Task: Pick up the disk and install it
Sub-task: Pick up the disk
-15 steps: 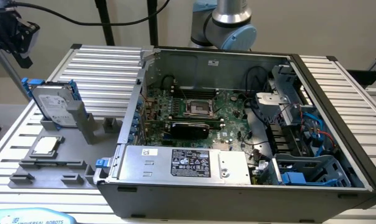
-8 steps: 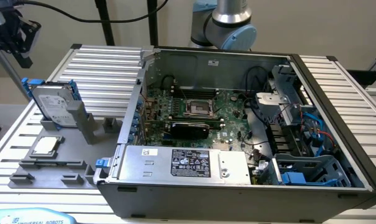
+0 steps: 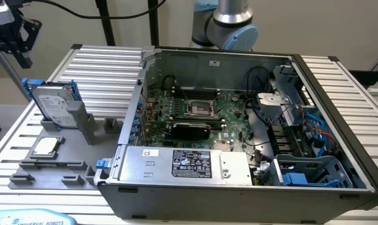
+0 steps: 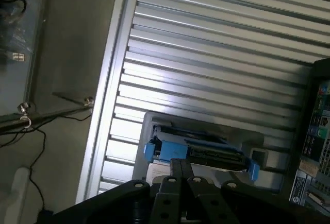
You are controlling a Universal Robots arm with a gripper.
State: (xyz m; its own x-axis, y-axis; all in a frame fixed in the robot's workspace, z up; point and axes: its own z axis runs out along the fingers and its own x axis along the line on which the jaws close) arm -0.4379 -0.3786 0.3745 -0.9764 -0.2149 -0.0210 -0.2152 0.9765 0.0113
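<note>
The disk (image 3: 51, 105) stood on edge in a grey holder (image 3: 82, 124) on the ribbed tabletop (image 3: 108, 70). It sat at the exterior view's left, near the open computer case (image 3: 239, 201) but not touching it. The fingers (image 4: 175, 170) were pressed together with nothing between them and hung above the disk, clear of it. In the wrist view the disk's blue frame (image 4: 154, 151) lay just past their tips.

The main hazard looked to be those shut fingers. Brought down as they were, they would have struck the disk's top edge instead of straddling it, and could have rocked it in its slot or shoved the holder. A grip on the blue plastic alone seemed likely to flex and slip. A CPU chip (image 3: 45, 146) lay nearer on the same holder, so a toppled disk might have landed on it. Inside the case, loose cables (image 3: 320, 131) at the right could have snagged a disk carried in tilted.
</note>
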